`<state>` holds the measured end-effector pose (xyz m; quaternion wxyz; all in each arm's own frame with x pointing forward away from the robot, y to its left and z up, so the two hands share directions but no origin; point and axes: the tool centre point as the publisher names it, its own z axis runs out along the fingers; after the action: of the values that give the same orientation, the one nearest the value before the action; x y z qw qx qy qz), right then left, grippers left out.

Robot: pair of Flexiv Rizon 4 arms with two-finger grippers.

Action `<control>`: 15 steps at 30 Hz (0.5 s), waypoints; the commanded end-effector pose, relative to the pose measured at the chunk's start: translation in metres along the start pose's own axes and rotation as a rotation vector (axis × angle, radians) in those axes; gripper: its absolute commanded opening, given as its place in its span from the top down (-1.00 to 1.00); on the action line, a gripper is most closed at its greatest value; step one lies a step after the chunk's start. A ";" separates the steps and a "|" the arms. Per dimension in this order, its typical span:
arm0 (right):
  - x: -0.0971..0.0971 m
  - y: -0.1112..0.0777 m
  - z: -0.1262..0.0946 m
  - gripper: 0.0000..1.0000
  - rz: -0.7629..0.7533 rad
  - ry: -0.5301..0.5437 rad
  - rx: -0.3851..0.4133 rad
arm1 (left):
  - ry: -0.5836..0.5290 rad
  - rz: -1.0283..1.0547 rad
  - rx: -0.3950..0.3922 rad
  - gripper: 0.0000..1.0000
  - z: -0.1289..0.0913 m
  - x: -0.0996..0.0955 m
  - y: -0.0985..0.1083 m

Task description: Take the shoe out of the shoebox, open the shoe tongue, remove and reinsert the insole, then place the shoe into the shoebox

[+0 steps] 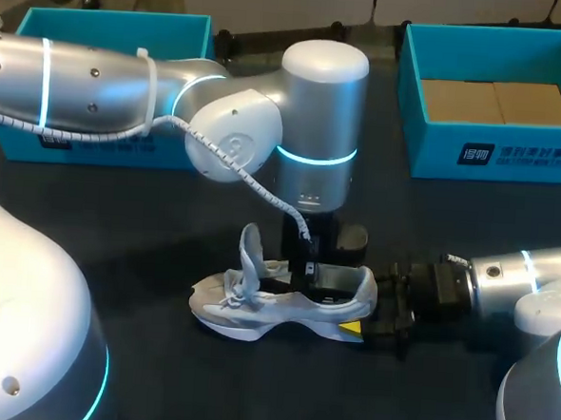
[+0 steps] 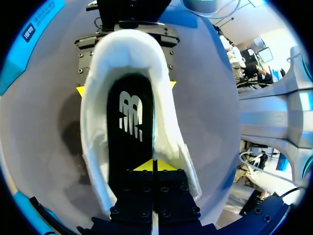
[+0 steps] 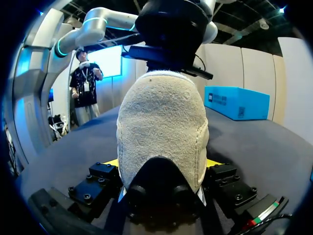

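Observation:
A white and grey shoe [image 1: 255, 308] lies on its sole on the dark table, toe to the left, with its tongue [image 1: 252, 251] pulled upright. My left gripper [image 1: 310, 274] points straight down into the shoe's opening. In the left wrist view its yellow tips [image 2: 154, 165] are pressed together, shut, just over the black insole [image 2: 129, 127], which lies flat inside; nothing shows between them. My right gripper [image 3: 161, 164] comes in low from the right and is shut on the shoe's heel [image 3: 161, 127], one yellow fingertip [image 3: 110, 162] on each side.
A teal shoebox [image 1: 513, 153] with brown cardboard inside stands at the back right. A second teal box [image 1: 103, 150] stands at the back left, partly hidden by my left arm. Dark table surface surrounds the shoe.

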<state>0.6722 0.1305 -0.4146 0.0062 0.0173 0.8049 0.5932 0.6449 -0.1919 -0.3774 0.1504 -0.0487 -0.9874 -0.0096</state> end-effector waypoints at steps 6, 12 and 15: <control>0.001 0.000 -0.001 1.00 0.001 -0.002 0.003 | -0.031 0.018 0.000 0.73 0.017 0.003 0.001; 0.001 0.000 -0.001 1.00 0.001 -0.002 0.003 | -0.055 0.018 0.003 0.62 0.024 -0.005 0.001; 0.001 0.000 -0.001 1.00 0.001 -0.002 0.003 | -0.078 0.017 0.010 0.58 0.026 -0.008 0.001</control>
<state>0.6721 0.1304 -0.4148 0.0064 0.0172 0.8049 0.5931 0.6477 -0.1912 -0.4002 0.1157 -0.0569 -0.9917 -0.0028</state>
